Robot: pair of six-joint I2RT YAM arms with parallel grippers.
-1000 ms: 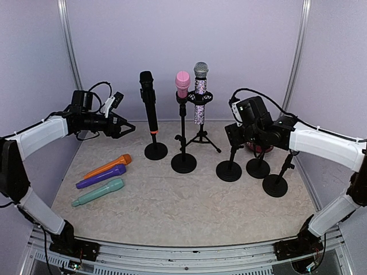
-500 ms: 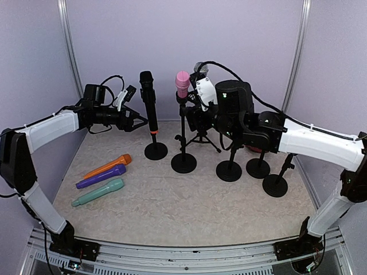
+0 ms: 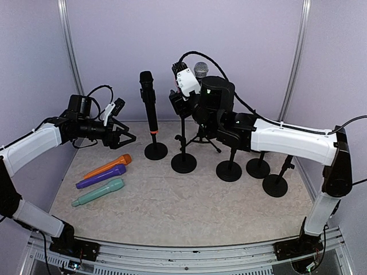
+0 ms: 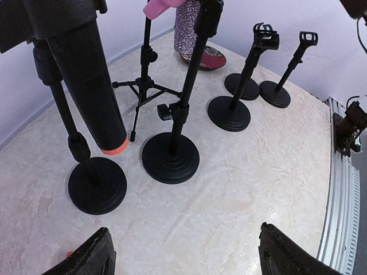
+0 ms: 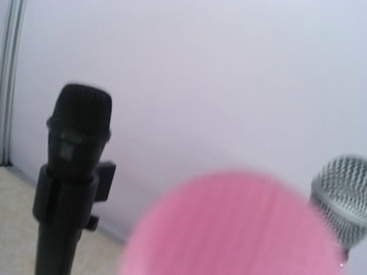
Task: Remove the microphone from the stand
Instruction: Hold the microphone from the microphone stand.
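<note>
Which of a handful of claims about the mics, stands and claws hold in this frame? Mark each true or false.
1. An orange microphone, a purple microphone and a teal microphone lie flat on the table. True.
2. The black microphone lies on the table. False: it stands upright in its stand.
3. The left claw is open and empty. True.
4. Every stand holds a microphone. False: three empty stands sit on the right.
5. The right claw is far from the pink microphone. False: it is right at it.
</note>
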